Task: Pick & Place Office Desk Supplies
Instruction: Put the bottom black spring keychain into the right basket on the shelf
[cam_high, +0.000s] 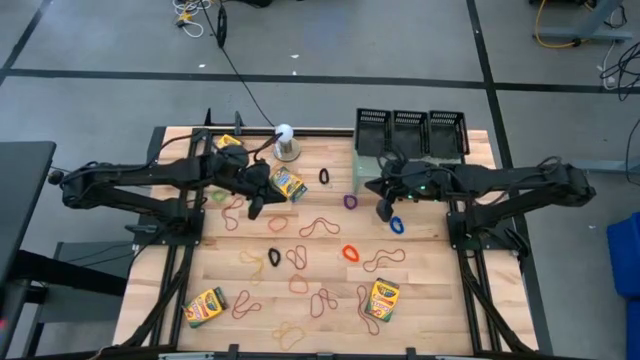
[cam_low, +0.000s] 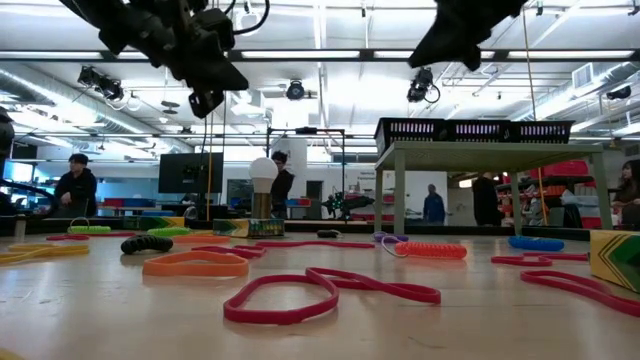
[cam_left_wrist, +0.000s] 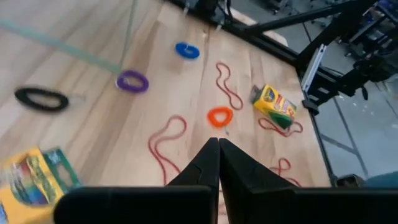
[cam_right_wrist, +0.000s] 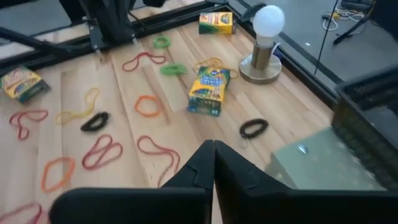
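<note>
Several yellow-and-green crayon boxes lie flat on the wooden table: two at the far left (cam_high: 289, 185) (cam_high: 229, 142) and two near the front (cam_high: 206, 306) (cam_high: 383, 300). Many rubber-band loops are scattered between them, among them a blue one (cam_high: 396, 225), a purple one (cam_high: 351, 201) and an orange one (cam_high: 350, 253). Three black mesh baskets (cam_high: 410, 130) stand on the pale green riser at the far right. My left gripper (cam_high: 255, 205) is shut and empty, above the table beside the crayon box (cam_left_wrist: 28, 180). My right gripper (cam_high: 383, 210) is shut and empty, above the bands in front of the riser (cam_right_wrist: 317, 162).
A white ball on a metal base (cam_high: 285, 140) stands at the far edge between the arms. The riser (cam_low: 490, 155) stands on thin legs with open space beneath. People show in the room beyond the table in the low view.
</note>
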